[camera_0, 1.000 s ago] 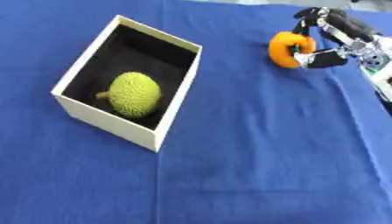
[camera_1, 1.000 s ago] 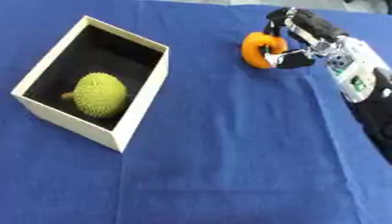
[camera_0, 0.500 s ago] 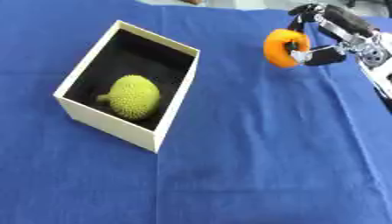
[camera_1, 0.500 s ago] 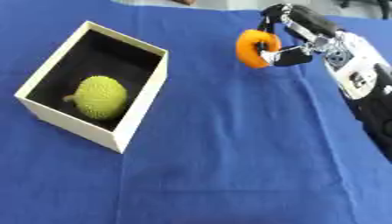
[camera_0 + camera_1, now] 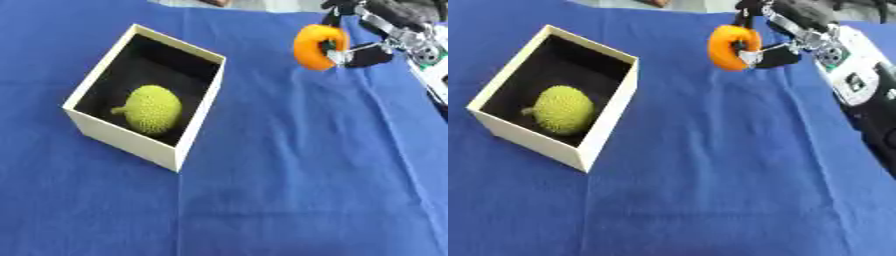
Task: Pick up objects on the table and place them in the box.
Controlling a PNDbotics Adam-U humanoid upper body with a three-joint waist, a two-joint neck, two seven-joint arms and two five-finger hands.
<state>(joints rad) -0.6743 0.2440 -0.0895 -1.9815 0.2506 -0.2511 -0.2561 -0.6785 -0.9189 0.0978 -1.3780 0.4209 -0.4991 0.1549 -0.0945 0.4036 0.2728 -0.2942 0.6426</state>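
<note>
An orange round object (image 5: 317, 46) hangs above the blue cloth at the upper right, pinched between the curled fingers and thumb of my right hand (image 5: 367, 37). The arm comes in from the right edge. An open cream box with a black inside (image 5: 101, 131) stands at the left. In it lies a bumpy yellow-green fruit (image 5: 153, 109). The orange object is well to the right of the box's far corner. My left hand shows in neither view.
A blue cloth (image 5: 289, 180) covers the whole table. My right forearm with its white casing (image 5: 855, 85) runs down the right side. Something brownish (image 5: 658, 2) lies at the far edge.
My right hand has lifted the orange object off the cloth and carried it a little leftward. The whole picture has also shifted, so the camera moved. The box and fruit stay put.
</note>
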